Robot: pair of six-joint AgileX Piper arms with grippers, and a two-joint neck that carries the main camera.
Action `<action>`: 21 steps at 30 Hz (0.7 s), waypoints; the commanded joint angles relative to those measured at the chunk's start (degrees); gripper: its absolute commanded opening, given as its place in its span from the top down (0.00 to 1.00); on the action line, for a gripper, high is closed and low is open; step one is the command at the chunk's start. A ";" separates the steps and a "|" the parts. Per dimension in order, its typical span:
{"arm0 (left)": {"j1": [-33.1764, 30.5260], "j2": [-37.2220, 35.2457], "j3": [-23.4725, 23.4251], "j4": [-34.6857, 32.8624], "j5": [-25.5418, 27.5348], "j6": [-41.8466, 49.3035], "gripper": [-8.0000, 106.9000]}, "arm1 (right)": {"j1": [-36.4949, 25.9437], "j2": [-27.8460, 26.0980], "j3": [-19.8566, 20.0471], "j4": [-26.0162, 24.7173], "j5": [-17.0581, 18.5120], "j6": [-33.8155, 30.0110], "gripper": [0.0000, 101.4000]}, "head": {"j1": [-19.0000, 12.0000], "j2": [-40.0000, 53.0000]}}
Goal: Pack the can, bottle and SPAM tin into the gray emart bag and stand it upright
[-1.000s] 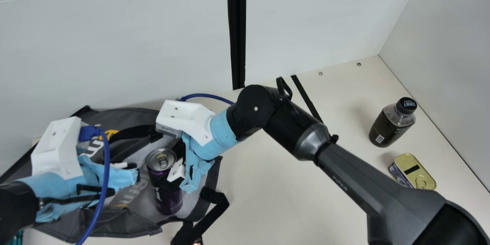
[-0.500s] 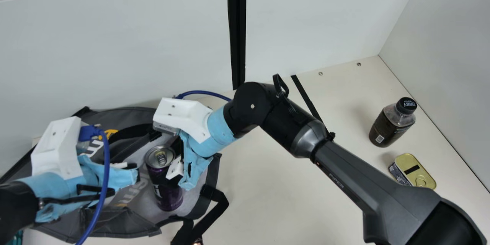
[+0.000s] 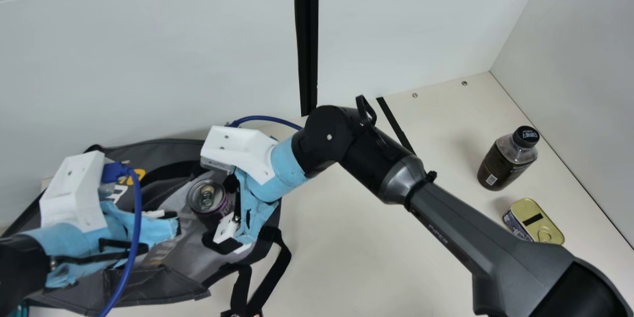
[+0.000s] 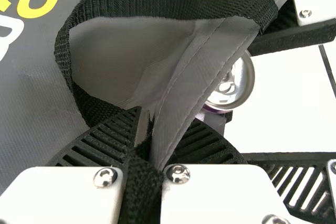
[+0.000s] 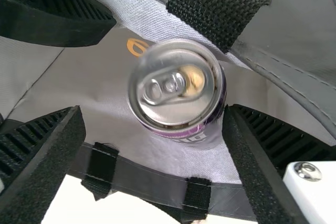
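The gray emart bag (image 3: 163, 148) lies on the left of the desk (image 3: 346, 257), its far edge close to the far wall (image 3: 173, 59). The left hand (image 3: 171, 225) is clamped on the bag's rim and black webbing (image 4: 144, 192). The right hand (image 3: 218, 215) has its fingers apart, the can (image 3: 207, 197) between them at the bag's opening. The bottle (image 3: 500, 166) stands upright at far right, near the right wall (image 3: 584, 84); the SPAM tin (image 3: 547, 223) sits on the nearer side of it, with a gap between. Open desk separates both from the bag, the right arm crossing above.
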 commanded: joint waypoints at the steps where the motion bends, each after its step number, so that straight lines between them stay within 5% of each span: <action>1: 0.00 0.00 0.00 0.00 0.00 0.00 1.00 | -0.14 -0.13 0.12 0.20 0.12 -0.10 0.06 | -1.39 -0.05; 21: 0.00 0.00 0.00 0.00 0.00 0.00 1.00 | -2.84 -4.76 2.78 0.44 0.74 -1.33 0.06 | -1.39 -0.05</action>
